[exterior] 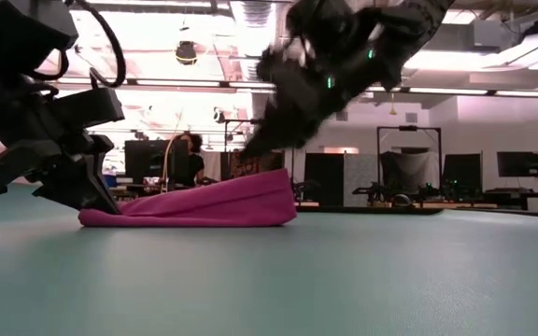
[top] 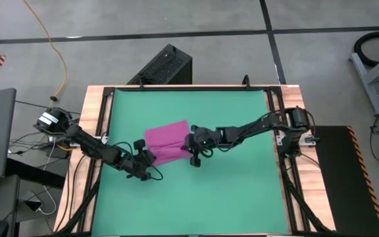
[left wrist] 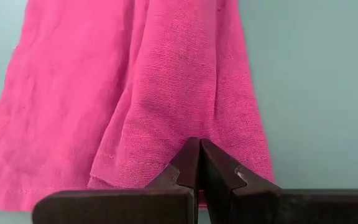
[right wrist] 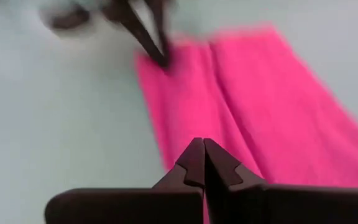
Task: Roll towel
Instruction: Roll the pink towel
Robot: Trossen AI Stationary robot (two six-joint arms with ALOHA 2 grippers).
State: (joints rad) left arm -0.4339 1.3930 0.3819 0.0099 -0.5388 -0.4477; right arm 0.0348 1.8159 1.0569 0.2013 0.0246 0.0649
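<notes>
Two dark arms meet over the green mat (top: 229,191); between them lies the towel (top: 168,141), a magenta-pink cloth folded into a loose band near the mat's middle; in the low view it rests flat on the mat with its right end bulging higher. The left gripper (top: 145,153) sits at the towel's left edge, its fingers pressed together with the cloth lying beyond their tips in the left wrist view; the right gripper (top: 191,141) is at the towel's right edge, fingers closed tip to tip, and whether any fabric is caught between them cannot be told.
</notes>
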